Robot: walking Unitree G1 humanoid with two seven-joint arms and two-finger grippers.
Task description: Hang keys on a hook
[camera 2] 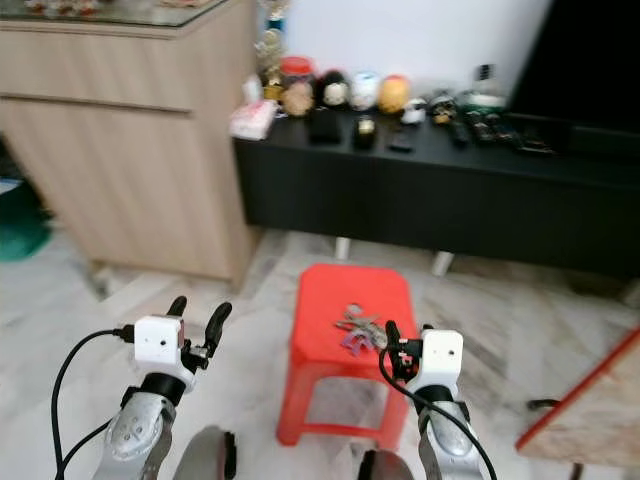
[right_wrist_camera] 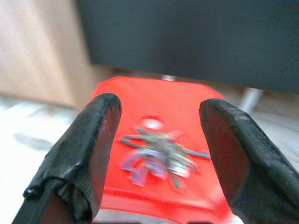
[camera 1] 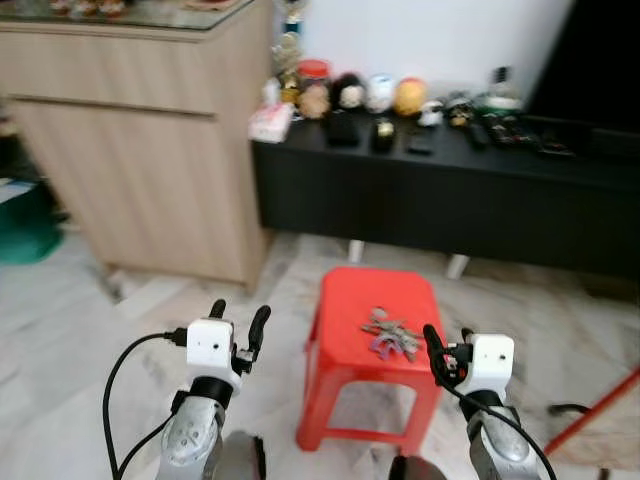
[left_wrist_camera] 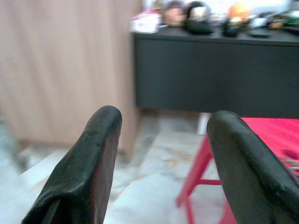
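Head views: the step in hand looks like the approach before the pickup. The keys [camera 1: 390, 337] lie in a loose bunch on top of the red stool [camera 1: 345, 345], near its middle, untouched. The right gripper [camera 1: 446, 352] hovers just beside them with fingers released; the left gripper [camera 1: 238, 325] is raised well apart, fingers also spread and empty.

Left wrist view: 2 black fingers [left_wrist_camera: 88, 172] parted, a corner of the stool beyond.

Right wrist view: the keys [right_wrist_camera: 159, 156] sit framed between the 2 spread fingers [right_wrist_camera: 91, 149], several silvery and bluish blades splayed out, blurred. Next, I judge, the right gripper must lower and close on the bunch.
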